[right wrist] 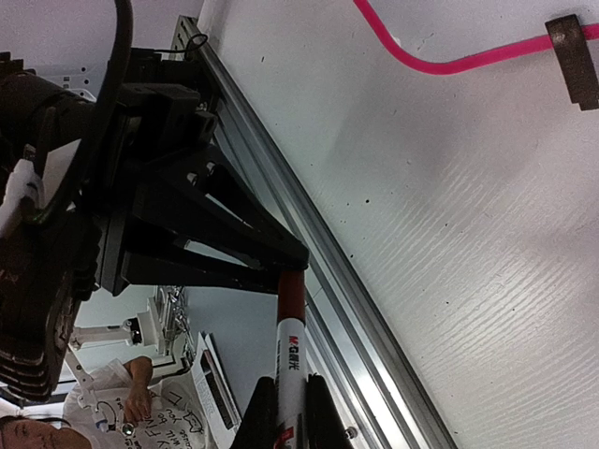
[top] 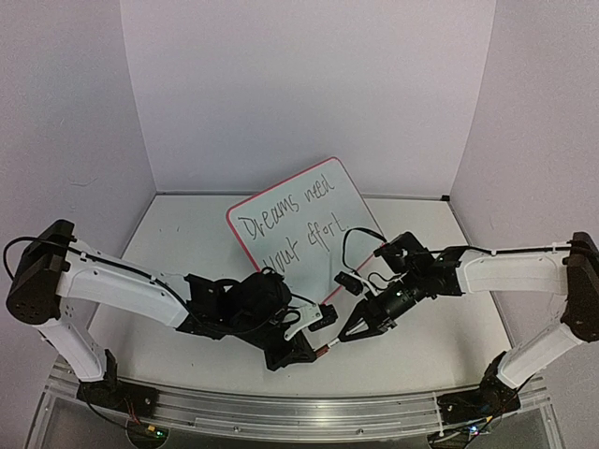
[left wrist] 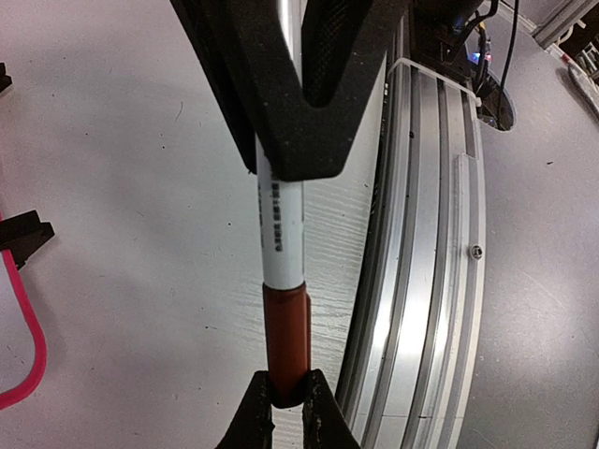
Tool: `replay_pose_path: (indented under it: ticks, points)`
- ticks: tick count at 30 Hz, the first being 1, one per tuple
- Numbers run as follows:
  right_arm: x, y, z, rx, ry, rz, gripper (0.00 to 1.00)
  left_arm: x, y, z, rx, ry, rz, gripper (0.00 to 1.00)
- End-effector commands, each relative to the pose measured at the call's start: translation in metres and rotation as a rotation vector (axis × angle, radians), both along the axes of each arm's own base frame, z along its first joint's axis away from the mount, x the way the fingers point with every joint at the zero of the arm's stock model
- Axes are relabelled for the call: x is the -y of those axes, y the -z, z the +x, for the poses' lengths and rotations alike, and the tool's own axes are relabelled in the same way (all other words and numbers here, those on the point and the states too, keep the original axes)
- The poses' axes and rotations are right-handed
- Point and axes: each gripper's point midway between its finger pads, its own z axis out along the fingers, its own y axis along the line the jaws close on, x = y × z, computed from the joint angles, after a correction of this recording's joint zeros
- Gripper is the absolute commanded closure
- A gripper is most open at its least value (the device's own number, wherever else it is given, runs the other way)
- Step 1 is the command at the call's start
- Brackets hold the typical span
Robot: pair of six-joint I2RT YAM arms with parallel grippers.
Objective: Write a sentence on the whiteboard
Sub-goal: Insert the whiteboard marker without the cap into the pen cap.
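Left wrist: left tool [left wrist: 290, 400] clenched on red cap [left wrist: 285, 341]; right tool [right wrist: 284, 400] grasping marker [right wrist: 289, 351] by its barrel, in front of whiteboard [top: 356, 213]. Risk: a misaligned pull lets the marker slip.

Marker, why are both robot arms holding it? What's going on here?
Both arms hold one marker between them, in front of the whiteboard. The left pincer pinches its red cap, and the right pincer grips the white barrel. The board already has handwriting on it, so they are probably dealing with the cap after writing.
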Motion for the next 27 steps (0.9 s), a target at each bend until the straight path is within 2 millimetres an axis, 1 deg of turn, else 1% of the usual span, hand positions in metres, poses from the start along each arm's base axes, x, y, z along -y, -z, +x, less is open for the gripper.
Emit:
replay_pose_path:
  ticks: [1,6,13,17,23,27]
  points:
    - [-0.016,-0.004,-0.008,0.003,-0.055,0.049,1.00,0.061,-0.123,0.031,0.165,0.003,-0.400,1.00]
    - [-0.019,0.001,-0.012,-0.005,-0.065,0.046,1.00,0.067,-0.138,0.038,0.183,-0.001,-0.449,1.00]
    - [-0.021,0.002,-0.013,-0.007,-0.074,0.051,1.00,0.064,-0.152,0.052,0.197,-0.029,-0.502,1.00]
    - [-0.024,0.004,-0.014,-0.021,-0.085,0.051,1.00,0.067,-0.158,0.056,0.201,-0.027,-0.522,1.00]
    - [-0.027,0.012,-0.017,-0.031,-0.097,0.042,1.00,0.069,-0.173,0.062,0.208,-0.020,-0.574,1.00]
    - [-0.030,0.013,-0.017,-0.039,-0.086,0.057,1.00,0.074,-0.181,0.064,0.208,-0.006,-0.605,1.00]
